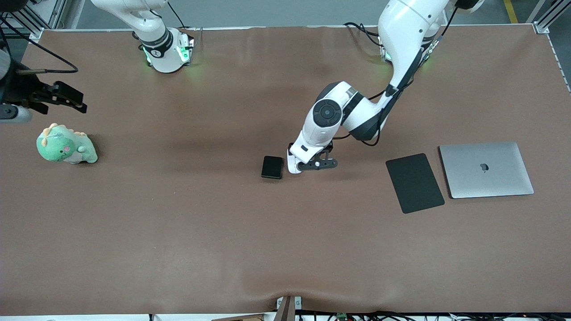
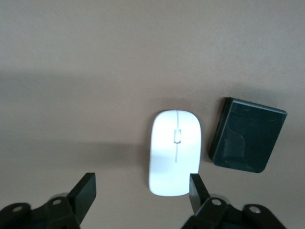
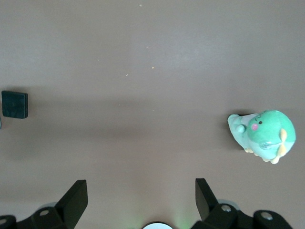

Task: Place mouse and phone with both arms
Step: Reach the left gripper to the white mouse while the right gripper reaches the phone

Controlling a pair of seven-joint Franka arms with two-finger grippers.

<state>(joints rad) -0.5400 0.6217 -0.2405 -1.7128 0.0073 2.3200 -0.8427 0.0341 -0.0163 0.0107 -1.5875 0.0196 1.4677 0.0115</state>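
— Two claws, how do they stand?

— My left gripper (image 1: 312, 166) hangs low over the mouse (image 2: 174, 151), fingers spread wide, nothing held. My right gripper (image 1: 67, 99) moves spread over the table (image 1: 178, 232) edge at its arm's end, above the green plush toy (image 1: 66, 146).

— And beside?

— The phone (image 1: 272, 167) lies just beside the mouse. The mouse pad (image 1: 415, 183) and laptop (image 1: 486, 170) lie toward my left arm's end. Much bare cloth nearer the camera.
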